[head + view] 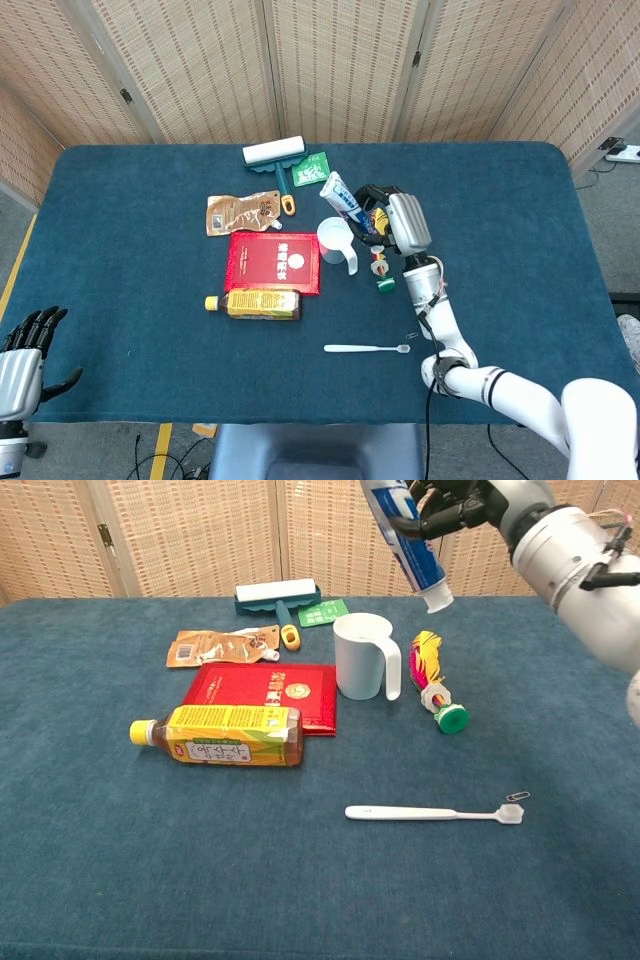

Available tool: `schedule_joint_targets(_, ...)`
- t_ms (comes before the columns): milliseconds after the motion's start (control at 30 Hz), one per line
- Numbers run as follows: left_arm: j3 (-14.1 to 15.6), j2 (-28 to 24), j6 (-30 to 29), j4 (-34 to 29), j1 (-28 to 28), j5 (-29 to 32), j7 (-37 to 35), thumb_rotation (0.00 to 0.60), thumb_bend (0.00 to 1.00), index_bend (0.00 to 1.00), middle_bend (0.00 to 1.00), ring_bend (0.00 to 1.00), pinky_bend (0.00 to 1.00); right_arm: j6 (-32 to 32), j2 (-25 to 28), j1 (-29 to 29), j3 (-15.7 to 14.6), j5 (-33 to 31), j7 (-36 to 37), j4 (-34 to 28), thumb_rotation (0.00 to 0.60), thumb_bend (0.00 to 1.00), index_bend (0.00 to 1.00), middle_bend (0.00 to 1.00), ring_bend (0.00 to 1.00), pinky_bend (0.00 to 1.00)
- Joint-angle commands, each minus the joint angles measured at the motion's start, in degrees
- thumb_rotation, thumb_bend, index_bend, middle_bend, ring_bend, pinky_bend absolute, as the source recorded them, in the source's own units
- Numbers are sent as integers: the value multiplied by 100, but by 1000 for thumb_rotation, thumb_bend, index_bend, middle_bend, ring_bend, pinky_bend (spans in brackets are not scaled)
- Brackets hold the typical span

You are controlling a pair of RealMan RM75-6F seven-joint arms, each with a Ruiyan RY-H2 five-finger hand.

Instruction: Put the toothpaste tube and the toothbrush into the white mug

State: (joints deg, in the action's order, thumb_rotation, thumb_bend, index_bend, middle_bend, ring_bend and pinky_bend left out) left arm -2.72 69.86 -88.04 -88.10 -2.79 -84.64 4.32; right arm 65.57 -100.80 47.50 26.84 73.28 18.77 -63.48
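Observation:
My right hand [392, 217] [452, 502] grips the blue-and-white toothpaste tube [342, 197] [405, 538] in the air, tilted, cap end down, just above and to the right of the white mug [338, 243] [362, 656]. The mug stands upright with its handle toward the right. The white toothbrush [366, 348] [434, 813] lies flat near the table's front edge. My left hand [22, 350] hangs at the lower left over the table's front-left corner, fingers spread and holding nothing.
A red booklet [264, 696] and a lying yellow-labelled bottle [220, 736] sit left of the mug. A colourful green-capped toy [434, 683] lies to its right. A lint roller [278, 595], green packet [322, 612] and brown pouch [220, 646] lie behind. A paperclip [516, 797] lies by the brush head.

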Motion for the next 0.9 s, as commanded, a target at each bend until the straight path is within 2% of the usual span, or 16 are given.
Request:
schedule_joint_targets(33, 6, -11, -1, 10, 15, 15, -15, 600, 243, 154, 152, 122, 199, -88, -590, 458, 186, -121, 354, 859, 600, 289, 660, 585, 531, 388)
schedule_joint_targets(267, 11, -28, 51, 43, 29, 72, -32, 600, 243, 154, 152, 122, 199, -296, -1325, 1042, 294, -221, 791, 2162, 600, 266, 660, 581, 531, 388)
schedule_joint_targets(467, 1, -42, 70, 86, 47, 123, -81, 600, 243, 154, 152, 122, 199, -564, -1764, 1490, 429, -375, 1150, 2983, 600, 261, 660, 581, 531, 388)
schedule_joint_targets(700, 3, -63, 85, 141, 96, 202, -147, 600, 243, 154, 152, 122, 199, -791, -2055, 1783, 376, -393, 1474, 3737, 600, 251, 661, 579, 531, 388)
schedule_joint_targets(900, 16, -80, 100, 141, 117, 216, -150, 600, 243, 154, 151, 122, 199, -869, -2208, 1855, 300, -396, 1780, 4141, 600, 247, 660, 577, 530, 388)
